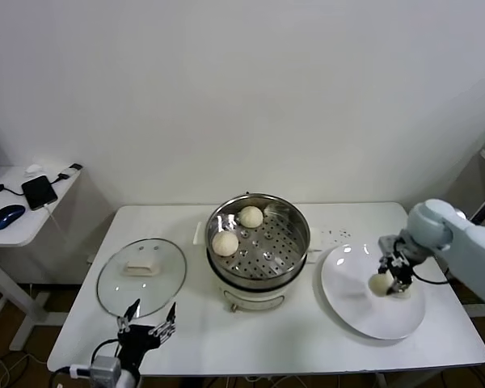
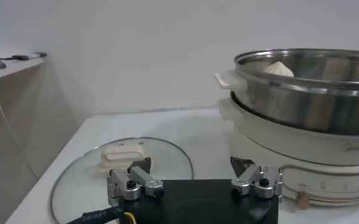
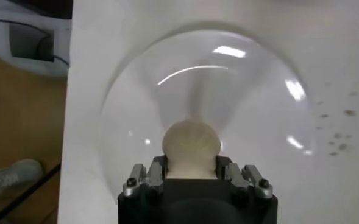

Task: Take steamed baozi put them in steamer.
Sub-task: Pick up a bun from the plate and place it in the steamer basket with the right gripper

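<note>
The steel steamer stands on its white base at the table's middle, with two cream baozi inside, one at the back and one at the left. My right gripper is shut on a third baozi just over the white plate. In the right wrist view the baozi sits between the jaws of the right gripper, above the plate. My left gripper is open and empty at the table's front left. A fourth baozi is on the plate, partly hidden by my right gripper.
The glass lid with a white handle lies flat left of the steamer, just beyond my left gripper. The left wrist view shows the lid and the steamer's wall. A side table with a phone and mouse stands far left.
</note>
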Action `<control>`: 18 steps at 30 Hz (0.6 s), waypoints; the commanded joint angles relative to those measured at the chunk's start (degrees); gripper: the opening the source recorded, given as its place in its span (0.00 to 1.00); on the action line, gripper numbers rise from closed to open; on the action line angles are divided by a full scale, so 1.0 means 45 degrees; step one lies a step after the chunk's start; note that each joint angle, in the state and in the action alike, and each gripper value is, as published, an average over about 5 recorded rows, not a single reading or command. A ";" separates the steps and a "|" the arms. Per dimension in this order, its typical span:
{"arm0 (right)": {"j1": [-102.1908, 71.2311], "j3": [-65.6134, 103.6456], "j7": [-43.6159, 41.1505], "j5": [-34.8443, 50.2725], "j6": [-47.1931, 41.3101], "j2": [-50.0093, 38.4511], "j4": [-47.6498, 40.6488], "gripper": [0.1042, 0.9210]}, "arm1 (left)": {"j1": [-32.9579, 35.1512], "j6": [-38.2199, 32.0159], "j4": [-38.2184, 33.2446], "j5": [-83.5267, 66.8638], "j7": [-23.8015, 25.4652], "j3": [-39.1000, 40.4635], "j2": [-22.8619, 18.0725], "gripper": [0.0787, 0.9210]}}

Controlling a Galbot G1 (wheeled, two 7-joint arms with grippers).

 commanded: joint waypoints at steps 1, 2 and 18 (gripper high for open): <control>0.7079 -0.4341 -0.0461 0.3073 -0.0514 0.0990 -0.0412 0.52 | -0.0172 -0.0111 0.0026 0.0079 -0.0264 -0.0076 -0.0040 0.88; 0.7709 -0.4711 -0.0497 0.3391 -0.0546 0.1361 -0.0609 0.52 | -0.0183 -0.0138 0.0020 0.0084 -0.0312 -0.0102 -0.0033 0.88; 0.9576 -0.8089 -0.0446 0.8977 0.6954 0.5763 -0.2284 0.54 | -0.0197 -0.0417 -0.0044 0.0307 -0.0643 -0.0030 -0.0161 0.88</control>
